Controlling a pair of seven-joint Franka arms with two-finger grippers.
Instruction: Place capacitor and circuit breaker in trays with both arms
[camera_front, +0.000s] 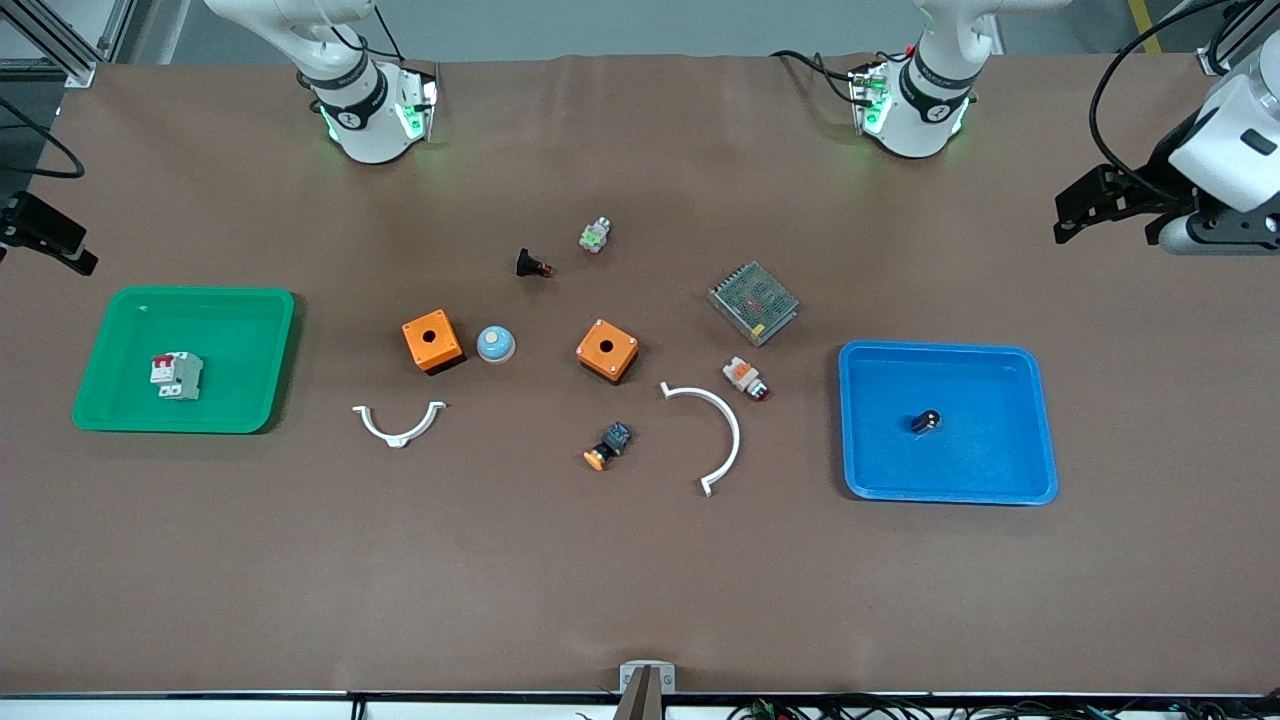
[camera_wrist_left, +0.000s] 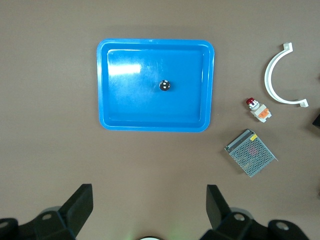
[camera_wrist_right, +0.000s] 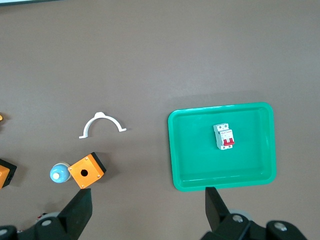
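Observation:
The capacitor (camera_front: 926, 421), a tiny black cylinder, lies in the blue tray (camera_front: 940, 348) toward the left arm's end of the table. It also shows in the left wrist view (camera_wrist_left: 165, 85), inside the blue tray (camera_wrist_left: 150, 43). The circuit breaker (camera_front: 177, 376), white-grey with red levers, lies in the green tray (camera_front: 200, 292) toward the right arm's end, and shows in the right wrist view (camera_wrist_right: 224, 136) in the green tray (camera_wrist_right: 220, 107). My left gripper (camera_front: 1090, 205) (camera_wrist_left: 148, 190) is open and empty, high over bare table beside the blue tray. My right gripper (camera_front: 45, 238) (camera_wrist_right: 148, 191) is open and empty, high over bare table beside the green tray.
Between the trays lie two orange boxes (camera_front: 432, 340) (camera_front: 607, 350), a blue dome button (camera_front: 496, 344), two white curved clips (camera_front: 399, 424) (camera_front: 715, 430), a mesh-covered metal box (camera_front: 753, 302), a white-and-orange button (camera_front: 745, 377), a black push-button (camera_front: 531, 264), an orange-capped button (camera_front: 608, 446) and a small green-grey part (camera_front: 595, 235).

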